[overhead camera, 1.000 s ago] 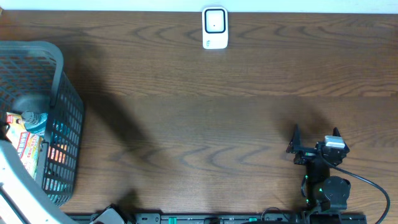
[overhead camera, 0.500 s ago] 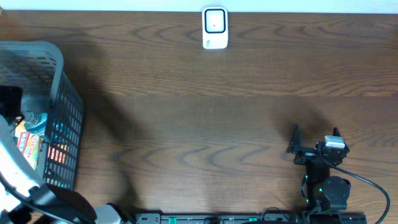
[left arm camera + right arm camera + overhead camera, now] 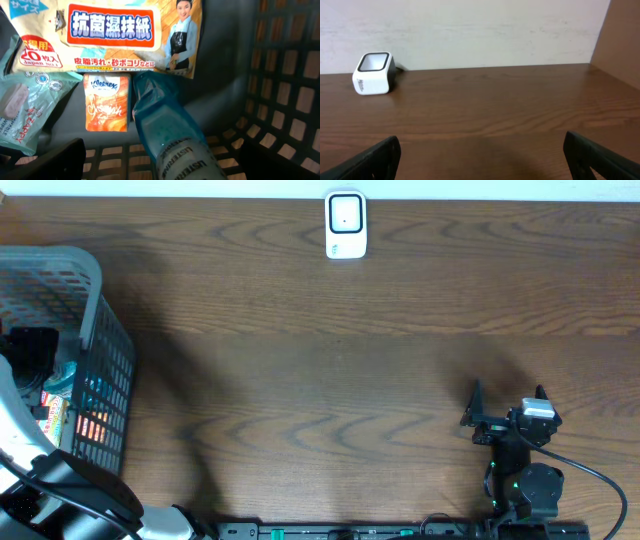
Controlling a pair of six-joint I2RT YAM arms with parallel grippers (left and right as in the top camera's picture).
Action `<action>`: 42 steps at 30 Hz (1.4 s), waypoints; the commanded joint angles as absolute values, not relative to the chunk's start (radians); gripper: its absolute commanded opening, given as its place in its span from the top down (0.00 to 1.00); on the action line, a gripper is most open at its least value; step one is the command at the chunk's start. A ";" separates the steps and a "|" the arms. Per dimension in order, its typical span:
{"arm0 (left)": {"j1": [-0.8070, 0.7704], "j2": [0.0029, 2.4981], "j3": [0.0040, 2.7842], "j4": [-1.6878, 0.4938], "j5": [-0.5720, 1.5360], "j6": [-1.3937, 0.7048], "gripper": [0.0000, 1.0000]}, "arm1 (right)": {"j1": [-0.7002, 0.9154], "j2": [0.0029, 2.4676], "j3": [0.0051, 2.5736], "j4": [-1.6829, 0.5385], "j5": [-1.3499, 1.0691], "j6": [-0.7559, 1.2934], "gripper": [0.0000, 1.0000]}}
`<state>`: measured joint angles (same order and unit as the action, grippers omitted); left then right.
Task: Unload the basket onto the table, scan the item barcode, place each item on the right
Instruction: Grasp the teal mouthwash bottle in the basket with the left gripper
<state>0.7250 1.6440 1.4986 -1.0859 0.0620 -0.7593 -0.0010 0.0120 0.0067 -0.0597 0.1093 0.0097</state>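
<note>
A blue mouthwash bottle (image 3: 176, 142) fills the lower centre, just beside an orange tissue pack (image 3: 105, 102); a wipes packet (image 3: 115, 30) spans the top.

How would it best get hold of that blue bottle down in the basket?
Probably across the middle of the blue bottle, coming from above and pinching its two long sides. It lies slanted in the basket, with bare floor along one side; the Kleenex pack sits close on the other, so that side is tighter.

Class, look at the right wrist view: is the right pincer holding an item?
No, the right pincer stands open and empty, only bare table showing in its gap.
</note>
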 commanded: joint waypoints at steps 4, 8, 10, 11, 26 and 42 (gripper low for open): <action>0.729 1.654 1.433 -1.040 0.068 -0.762 0.02 | -0.008 0.007 0.006 -0.063 0.121 -0.005 0.01; 0.728 1.655 1.388 -0.989 0.068 -0.766 0.02 | -0.008 0.007 0.006 -0.063 0.121 -0.005 0.01; 0.728 1.655 1.365 -0.962 0.068 -0.766 0.02 | -0.008 0.007 0.006 -0.063 0.121 -0.005 0.01; 0.728 1.655 1.353 -0.947 0.068 -0.766 0.02 | -0.008 0.007 0.006 -0.063 0.121 -0.005 0.01; 0.728 1.655 1.290 -0.918 0.071 -0.765 0.59 | -0.008 0.007 0.006 -0.063 0.121 -0.005 0.01; 0.728 1.542 1.443 -0.913 0.128 -0.761 0.76 | -0.008 0.007 0.006 -0.063 0.121 -0.005 0.01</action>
<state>0.7261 1.6367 1.3449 -0.9192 0.1104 -0.7628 -0.0010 0.0120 0.0067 -0.0601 0.1093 0.0097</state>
